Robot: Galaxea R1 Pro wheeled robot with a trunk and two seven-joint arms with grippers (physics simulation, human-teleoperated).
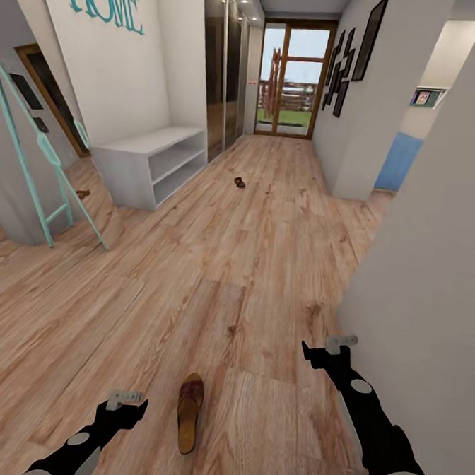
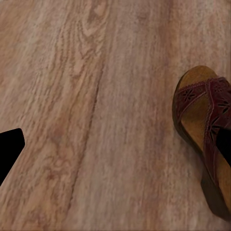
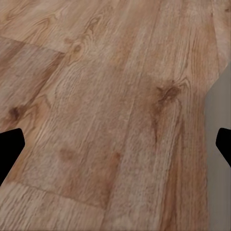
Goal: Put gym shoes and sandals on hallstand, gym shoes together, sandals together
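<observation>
Our left claw (image 1: 132, 400) and right claw (image 1: 329, 349) both hang spread and empty over the light wood-grain plank corridor floor (image 1: 264, 268). One brown leather open sandal with a dark strap (image 1: 190, 411) lies between them — its twin (image 1: 239, 182) well ahead, beside the low white shelf bench (image 1: 130, 152). Nothing is racked yet; we see no gym shoes.

Brown sandal (image 1: 190, 413) flat on plank floor (image 1: 263, 282), second sandal (image 1: 239, 182) far ahead
</observation>
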